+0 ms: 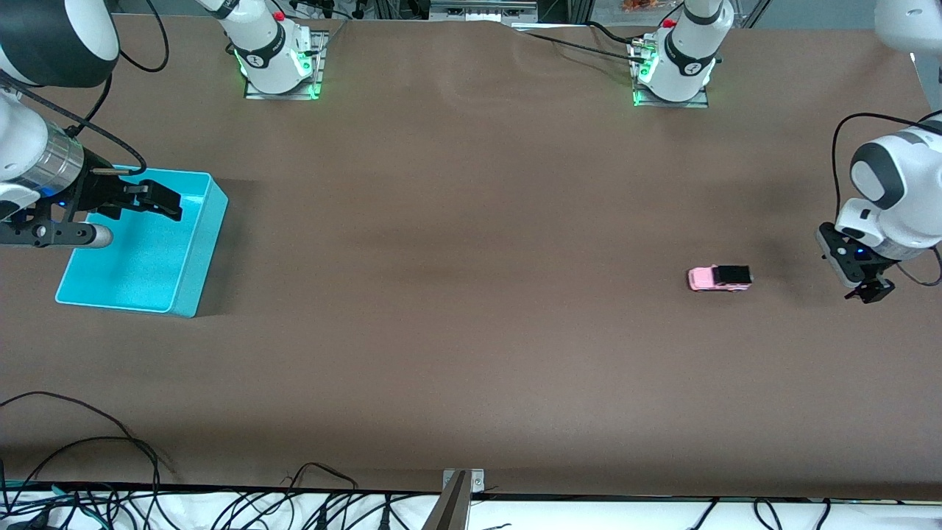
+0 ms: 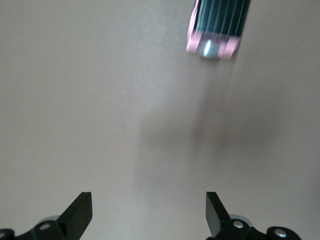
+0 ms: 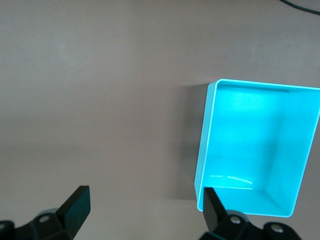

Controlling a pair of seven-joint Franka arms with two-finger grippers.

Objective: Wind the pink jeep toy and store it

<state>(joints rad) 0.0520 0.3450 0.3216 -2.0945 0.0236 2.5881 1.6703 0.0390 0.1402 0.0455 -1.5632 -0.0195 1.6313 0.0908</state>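
While the pink jeep toy (image 1: 720,278) stands on its wheels on the brown table (image 1: 471,294) toward the left arm's end, the left gripper (image 1: 870,290) hangs near that end edge, apart from it. Its wrist view shows fingers (image 2: 80,212) spread, empty, the toy (image 2: 218,27) blurred, seemingly rear-on. Over the cyan bin (image 1: 199,250), the right gripper (image 1: 163,202) is released; its wrist view shows fingers (image 3: 75,207) apart and the bin (image 3: 207,145) empty.

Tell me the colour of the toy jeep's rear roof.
Black, on a pale pink body; the pink jeep toy shows best in the front view.
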